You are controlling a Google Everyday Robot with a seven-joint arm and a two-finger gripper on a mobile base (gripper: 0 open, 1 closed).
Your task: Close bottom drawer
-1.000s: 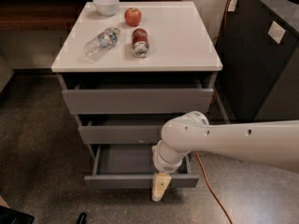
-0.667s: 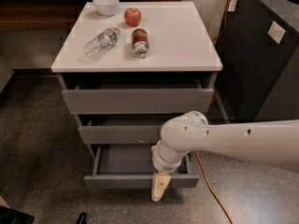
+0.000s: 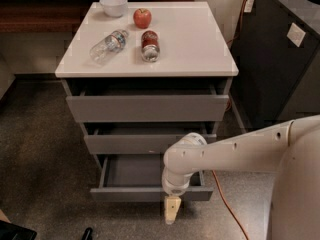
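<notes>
Shows bottom drawer (image 3: 125, 194) pulled open, lower centre. Gripper (image 3: 172, 210) just before its front, right of middle, jaws pressed together. Risks slipping under the front edge, or pushing off-centre and jamming it.

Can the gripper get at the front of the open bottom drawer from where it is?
Probably yes: the gripper hangs right before the bottom drawer front, right of its middle, with nothing between them.

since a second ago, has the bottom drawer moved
No. The bottom drawer sticks out as far beyond the middle drawer as before; the pincer hangs at its front edge.
</notes>
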